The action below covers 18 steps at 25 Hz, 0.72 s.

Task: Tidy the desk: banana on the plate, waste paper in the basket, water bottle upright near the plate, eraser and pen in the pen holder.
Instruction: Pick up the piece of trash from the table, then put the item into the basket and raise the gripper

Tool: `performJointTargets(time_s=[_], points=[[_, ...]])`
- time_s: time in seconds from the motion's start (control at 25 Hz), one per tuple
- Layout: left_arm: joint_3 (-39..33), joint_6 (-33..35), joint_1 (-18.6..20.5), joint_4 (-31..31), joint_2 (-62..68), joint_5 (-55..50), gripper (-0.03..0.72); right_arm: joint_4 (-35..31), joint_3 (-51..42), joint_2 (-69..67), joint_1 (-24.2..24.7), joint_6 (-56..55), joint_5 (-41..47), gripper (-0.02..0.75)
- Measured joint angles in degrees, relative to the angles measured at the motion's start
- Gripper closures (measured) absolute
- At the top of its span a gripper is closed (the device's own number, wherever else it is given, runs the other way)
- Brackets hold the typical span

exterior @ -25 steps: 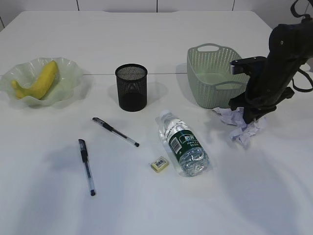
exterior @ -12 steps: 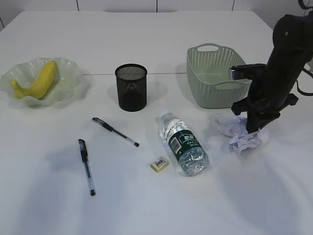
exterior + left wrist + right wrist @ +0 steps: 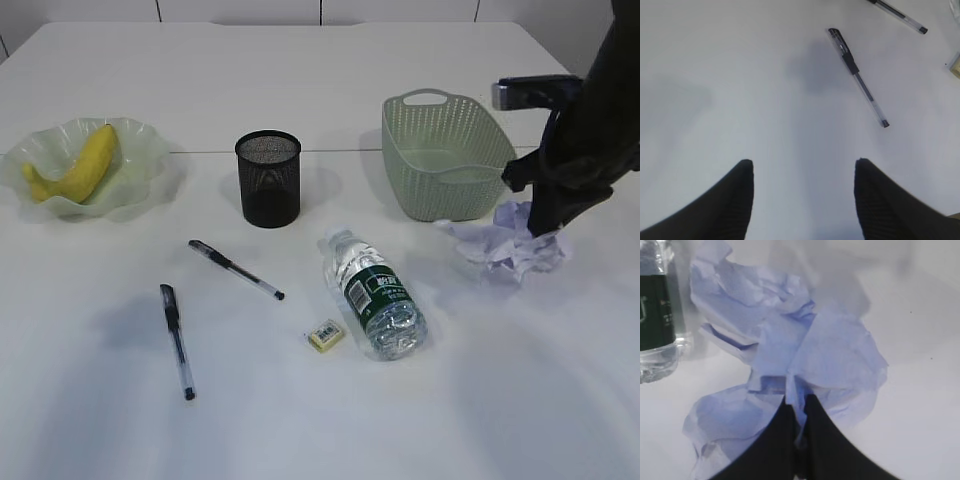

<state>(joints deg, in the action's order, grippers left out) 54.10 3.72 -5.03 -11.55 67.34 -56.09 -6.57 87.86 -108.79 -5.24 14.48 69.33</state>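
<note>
Pinching a fold of the waste paper (image 3: 790, 365) between pressed-together fingertips, the right pincer (image 3: 545, 228) is now rising: a second ago it was low over the crumpled wad with its jaws only partly drawn in, and since then they have shut and the arm has lifted and drifted rightward, dragging the paper along. That suggests the grasp has taken and the carry to the basket (image 3: 443, 155) is beginning.

The paper is hanging just right of the basket, close above the surface (image 3: 320, 430); whether its lower edge is touching I cannot tell. It is stretching roughly sideways in the exterior view, with a loose tail trailing left toward the basket's foot.

The left pincer (image 3: 802, 172) is hovering spread wide and empty over bare surface, near one pen (image 3: 858, 77).
</note>
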Motion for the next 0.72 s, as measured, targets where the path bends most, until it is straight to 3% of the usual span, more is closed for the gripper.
performJointTargets(time_s=[0.36, 0.72], points=[[0.00, 0.00, 0.00, 0.00, 0.00, 0.00, 0.234, -2.72, 2.00, 6.03, 0.00, 0.10, -5.19, 0.739], [0.00, 0.00, 0.00, 0.00, 0.00, 1.59, 0.234, -6.62, 3.09, 5.48, 0.00, -2.92, -24.07, 0.739]])
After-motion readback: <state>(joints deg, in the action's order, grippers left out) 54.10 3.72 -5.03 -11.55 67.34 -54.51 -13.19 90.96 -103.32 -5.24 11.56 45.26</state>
